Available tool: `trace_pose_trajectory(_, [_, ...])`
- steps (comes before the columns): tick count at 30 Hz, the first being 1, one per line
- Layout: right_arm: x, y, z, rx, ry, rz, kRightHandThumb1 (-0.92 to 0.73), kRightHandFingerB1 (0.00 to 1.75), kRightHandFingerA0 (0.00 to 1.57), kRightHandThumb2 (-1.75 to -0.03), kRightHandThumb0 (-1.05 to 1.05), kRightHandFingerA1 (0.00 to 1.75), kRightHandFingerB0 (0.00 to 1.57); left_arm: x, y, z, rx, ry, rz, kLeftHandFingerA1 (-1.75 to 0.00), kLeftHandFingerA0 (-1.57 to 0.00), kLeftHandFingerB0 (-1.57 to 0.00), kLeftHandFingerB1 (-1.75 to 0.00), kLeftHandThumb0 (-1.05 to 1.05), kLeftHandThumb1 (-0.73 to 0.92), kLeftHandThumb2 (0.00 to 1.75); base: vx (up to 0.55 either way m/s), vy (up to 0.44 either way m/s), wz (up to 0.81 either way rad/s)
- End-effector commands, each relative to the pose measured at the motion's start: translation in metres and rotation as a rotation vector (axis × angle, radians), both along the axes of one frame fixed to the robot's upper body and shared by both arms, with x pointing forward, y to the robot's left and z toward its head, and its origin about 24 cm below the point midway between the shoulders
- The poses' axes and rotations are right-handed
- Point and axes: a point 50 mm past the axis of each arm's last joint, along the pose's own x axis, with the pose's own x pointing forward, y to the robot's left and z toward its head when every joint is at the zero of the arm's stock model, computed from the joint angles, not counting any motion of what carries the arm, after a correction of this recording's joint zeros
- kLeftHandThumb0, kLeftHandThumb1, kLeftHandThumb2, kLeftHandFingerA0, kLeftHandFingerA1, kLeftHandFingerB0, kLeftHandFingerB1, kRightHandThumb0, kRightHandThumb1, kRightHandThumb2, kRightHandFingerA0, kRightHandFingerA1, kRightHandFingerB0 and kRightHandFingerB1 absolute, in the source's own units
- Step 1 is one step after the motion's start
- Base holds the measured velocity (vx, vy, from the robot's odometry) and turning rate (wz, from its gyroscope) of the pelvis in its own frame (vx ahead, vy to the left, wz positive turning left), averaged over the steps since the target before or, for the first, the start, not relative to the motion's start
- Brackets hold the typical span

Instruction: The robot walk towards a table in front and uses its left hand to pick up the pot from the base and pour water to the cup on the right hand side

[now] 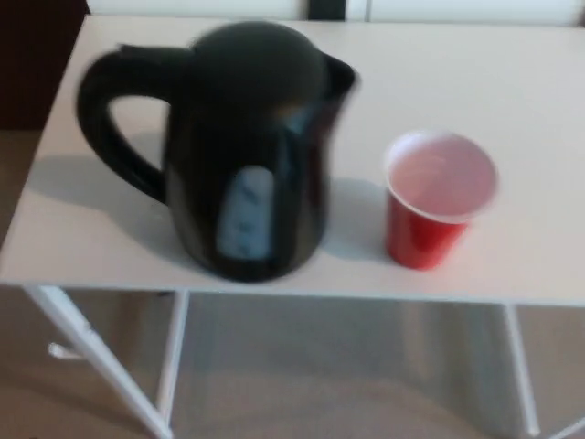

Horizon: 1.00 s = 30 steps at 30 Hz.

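1. I see a white table (539, 82) from above, filling most of the slightly blurred view.
2. A black pot (247, 151) stands upright near the table's front edge, handle (105, 123) pointing to my robot's left-hand side.
3. A red cup (437, 203), white inside, stands upright just beside the pot, on the right-hand side, not touching it.
4. Neither robot hand shows.

I have one view only, from the camera on the robot's head, and it looks steeply down and forward onto the near edge of the white rectangular desk (512, 82). It sits close: the glossy black plastic kettle (247, 155) and the red plastic cup with a white inside (437, 203) fill about a quarter of my picture, slightly blurred. Below the desk edge I see its thin white legs (87, 357) and beige floor (329, 384).
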Motion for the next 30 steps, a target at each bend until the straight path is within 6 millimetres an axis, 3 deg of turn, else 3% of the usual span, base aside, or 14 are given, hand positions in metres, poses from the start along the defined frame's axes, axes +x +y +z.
trace_pose_trajectory(1, [-0.004, -0.004, -0.001, -0.019, 0.026, -0.01, -0.46, 0.42, 0.22, -0.77, -0.59, 0.5, 0.09, -0.003, 0.007, 0.002, 0.015, 0.018, 0.021, -0.68, -0.13, 0.0, -0.59, -0.09, 0.29, 1.02, 0.18, 0.128, 0.03])
trace_pose_trajectory(6, [-0.013, -0.002, -0.004, 0.002, 0.026, -0.03, -0.47, 0.43, 0.23, -0.74, -0.54, 0.51, 0.09, -0.014, 0.013, 0.001, 0.019, 0.053, 0.028, -0.69, -0.12, 0.0, -0.6, -0.05, 0.29, 1.04, 0.06, 0.02, 0.07])
trace_pose_trajectory(7, [-0.017, -0.002, -0.005, 0.006, 0.03, -0.033, -0.47, 0.42, 0.2, -0.75, -0.56, 0.5, 0.07, -0.019, 0.015, 0.0, 0.043, 0.074, 0.007, -0.75, -0.27, -0.08, -0.63, -0.19, 0.24, 1.0, 0.03, -0.082, 0.06])
trace_pose_trajectory(11, [-0.033, -0.003, -0.009, 0.007, 0.063, -0.025, -0.49, 0.42, 0.2, -0.75, -0.55, 0.5, 0.08, -0.036, 0.019, -0.003, 0.103, 0.175, -0.081, -0.77, -0.27, -0.1, -0.64, -0.21, 0.2, 0.93, 0.01, -0.109, 0.07])
trace_pose_trajectory(14, [-0.044, -0.003, -0.013, 0.01, 0.091, -0.027, -0.49, 0.42, 0.18, -0.74, -0.54, 0.49, 0.08, -0.05, 0.021, -0.007, 0.112, 0.237, -0.104, -0.67, -0.15, -0.13, -0.63, -0.23, 0.21, 0.89, 0.0, -0.272, 0.14])
trace_pose_trajectory(18, [-0.055, -0.002, -0.016, 0.0, 0.124, -0.023, -0.52, 0.42, 0.21, -0.72, -0.52, 0.5, 0.08, -0.063, 0.02, -0.013, 0.13, 0.352, -0.171, -0.68, -0.23, -0.18, -0.63, -0.21, 0.25, 0.81, 0.02, -0.197, -0.02])
trace_pose_trajectory(23, [-0.062, -0.004, -0.016, 0.001, 0.125, -0.023, -0.53, 0.42, 0.21, -0.72, -0.51, 0.5, 0.08, -0.067, 0.017, -0.016, 0.145, 0.371, -0.188, -0.7, -0.23, -0.22, -0.66, -0.18, 0.25, 0.79, 0.0, 0.0, 0.0])
trace_pose_trajectory(24, [-0.061, -0.004, -0.016, -0.01, 0.132, -0.02, -0.48, 0.42, 0.23, -0.75, -0.55, 0.51, 0.08, -0.065, 0.017, -0.016, 0.142, 0.368, -0.178, -0.77, -0.19, -0.19, -0.67, -0.19, 0.3, 0.7, 0.02, 0.095, -0.01])
trace_pose_trajectory(25, [-0.059, -0.005, -0.015, -0.031, 0.143, -0.009, -0.46, 0.43, 0.23, -0.77, -0.59, 0.51, 0.07, -0.063, 0.017, -0.015, 0.134, 0.358, -0.164, -0.68, -0.22, -0.17, -0.63, -0.21, 0.24, 0.83, 0.03, 0.126, -0.02])
trace_pose_trajectory(26, [-0.057, -0.005, -0.015, -0.036, 0.145, -0.009, -0.48, 0.41, 0.21, -0.75, -0.56, 0.49, 0.07, -0.061, 0.017, -0.015, 0.125, 0.346, -0.155, -0.66, -0.17, -0.14, -0.62, -0.19, 0.3, 0.87, 0.04, 0.137, -0.04])
trace_pose_trajectory(28, [-0.053, -0.005, -0.014, -0.025, 0.129, -0.025, -0.48, 0.42, 0.21, -0.74, -0.54, 0.51, 0.07, -0.056, 0.016, -0.014, 0.12, 0.332, -0.15, -0.66, -0.15, -0.13, -0.62, -0.13, 0.29, 0.84, 0.04, 0.254, 0.05])
trace_pose_trajectory(30, [-0.053, -0.004, -0.014, -0.022, 0.121, -0.03, -0.48, 0.43, 0.22, -0.74, -0.54, 0.51, 0.08, -0.054, 0.017, -0.012, 0.137, 0.333, -0.165, -0.67, -0.2, -0.16, -0.63, -0.21, 0.29, 0.87, 0.04, 0.315, 0.02])
